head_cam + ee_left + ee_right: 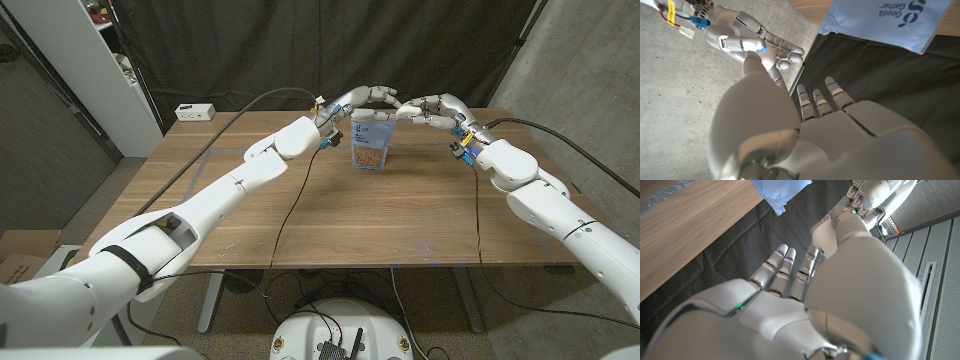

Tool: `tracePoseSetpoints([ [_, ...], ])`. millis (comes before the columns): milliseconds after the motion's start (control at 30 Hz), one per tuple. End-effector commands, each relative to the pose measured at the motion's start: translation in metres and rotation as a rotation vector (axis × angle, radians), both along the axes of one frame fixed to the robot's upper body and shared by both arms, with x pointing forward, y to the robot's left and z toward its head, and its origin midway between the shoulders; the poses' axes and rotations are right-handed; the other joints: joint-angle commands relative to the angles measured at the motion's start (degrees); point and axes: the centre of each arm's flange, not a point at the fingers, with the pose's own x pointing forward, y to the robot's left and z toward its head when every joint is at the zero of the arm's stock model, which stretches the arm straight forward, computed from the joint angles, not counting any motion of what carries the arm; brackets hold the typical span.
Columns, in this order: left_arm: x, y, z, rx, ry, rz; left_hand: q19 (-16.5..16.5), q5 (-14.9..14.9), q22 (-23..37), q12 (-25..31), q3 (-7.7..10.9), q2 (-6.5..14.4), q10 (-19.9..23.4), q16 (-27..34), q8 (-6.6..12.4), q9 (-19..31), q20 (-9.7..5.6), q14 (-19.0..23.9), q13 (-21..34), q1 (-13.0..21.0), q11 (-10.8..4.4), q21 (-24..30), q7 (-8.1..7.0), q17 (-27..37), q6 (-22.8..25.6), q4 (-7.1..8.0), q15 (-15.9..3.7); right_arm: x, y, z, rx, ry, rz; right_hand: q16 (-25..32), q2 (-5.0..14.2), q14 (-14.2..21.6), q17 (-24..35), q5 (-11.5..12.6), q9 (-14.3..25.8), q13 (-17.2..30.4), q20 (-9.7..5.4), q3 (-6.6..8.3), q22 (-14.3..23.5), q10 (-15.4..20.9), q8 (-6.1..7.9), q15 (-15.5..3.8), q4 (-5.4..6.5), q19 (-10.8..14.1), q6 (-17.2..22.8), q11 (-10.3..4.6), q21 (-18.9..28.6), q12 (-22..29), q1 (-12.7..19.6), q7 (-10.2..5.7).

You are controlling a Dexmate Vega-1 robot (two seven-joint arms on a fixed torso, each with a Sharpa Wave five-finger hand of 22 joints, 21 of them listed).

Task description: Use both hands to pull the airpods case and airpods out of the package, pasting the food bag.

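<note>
A food bag (pixel 371 146) with a light-blue printed top and a clear lower part full of brown pieces stands upright at the table's far middle. Both hands hover just above and behind its top. My left hand (pixel 366 98) comes in from the left and my right hand (pixel 432 108) from the right, and their fingertips meet over the bag. My right hand holds a small white object. In the left wrist view my left hand (pixel 830 125) has its fingers stretched out, with the right hand (pixel 755 40) opposite and the bag's blue top (pixel 885 20) beyond. The right wrist view shows my right hand (pixel 790 295), the left hand (pixel 870 200) and the bag's corner (pixel 780 192).
A small white box (pixel 196 112) lies at the wooden table's (pixel 330 220) far left corner. Black cables (pixel 290 215) run over the tabletop from both wrists. A white shelf unit (pixel 90 70) stands left of the table, and a black curtain hangs behind it.
</note>
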Motion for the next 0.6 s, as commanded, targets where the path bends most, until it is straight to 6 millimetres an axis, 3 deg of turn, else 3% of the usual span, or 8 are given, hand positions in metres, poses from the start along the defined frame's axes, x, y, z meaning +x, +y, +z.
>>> tracePoseSetpoints([
  [33,0.0041,-0.0082,-0.0083,-0.037,-0.01,-0.011,0.67,0.59,0.2,0.66,-0.62,0.24,1.46,0.34,0.91,0.24,-0.2,1.03,0.22,0.12,-0.2,0.34,-0.06,0.21,1.87,0.32,-1.89,-0.0009,0.0067,0.0001,-0.004,0.007,0.027,0.29,4.6,-0.66,0.47,-2.03,12.11,-0.23,-0.26,0.53,0.06,-0.74,0.69,-8.28,1.49,-0.48,-0.97,-0.01,-0.16,-0.64,-2.72,0.36],
  [67,0.0043,-0.0088,-0.0085,-0.038,-0.009,-0.011,0.72,0.68,0.21,0.82,-0.91,0.13,1.92,0.37,1.15,0.2,-0.18,1.33,0.25,-0.11,-0.09,0.34,0.07,0.21,2.7,0.48,-1.95,-0.0008,0.0068,-0.0002,-0.006,0.008,0.028,0.38,5.81,-1.3,0.73,-4.11,12.52,-0.34,-0.51,0.12,0.08,-1.43,0.24,-8.27,1.67,-0.74,-2.26,0.02,-0.17,-1.15,-2.81,0.36],
  [300,0.0056,-0.0103,-0.0085,-0.038,-0.003,-0.011,1.08,0.9,0.22,1.26,-1.7,0.06,3.18,0.5,1.85,0.34,-0.48,2.3,0.34,-1.14,-0.25,0.41,0.66,0.24,4.65,1.18,-2.24,-0.0017,0.005,0.0003,-0.034,0.013,0.03,0.82,9.89,-3.65,1.54,-12.49,13.79,-0.37,-1.9,-1.31,0.16,-4.94,-1.43,-8.29,1.95,-2.96,-6.34,-0.02,-0.45,-3.35,-3.28,-0.45],
  [500,0.0076,-0.0109,-0.0103,-0.047,0.002,-0.012,1.18,1.07,0.23,1.28,-1.95,0.16,3.34,0.42,1.77,0.44,-0.48,2.39,0.38,-1.28,-0.12,0.41,0.55,0.25,4.52,1.36,-2.27,-0.0024,0.0031,0.0017,-0.049,0.017,0.031,1.05,9.96,-3.54,1.52,-14.09,13.77,-0.54,-0.96,-1.73,0.15,-4.69,-1.51,-7.85,1.66,-2.86,-5.95,0.46,-0.24,-3.49,-3.33,-0.18],
  [600,0.0083,-0.0112,-0.0125,-0.06,0.002,-0.009,1.21,1.43,0.24,1.57,-2.18,0.3,4.32,0.49,2.43,0.56,-0.35,3.04,0.46,-0.86,-0.57,0.37,0.73,0.26,6.37,1.31,-2.46,-0.0032,0.0029,0.0017,-0.052,0.018,0.034,1.12,10.92,-4.04,1.72,-15.13,13.63,-0.63,-1.7,-1.81,0.16,-5.39,-2.34,-8.24,2.01,-3.5,-7.38,0.12,-0.34,-3.93,-3.78,-0.45],
])
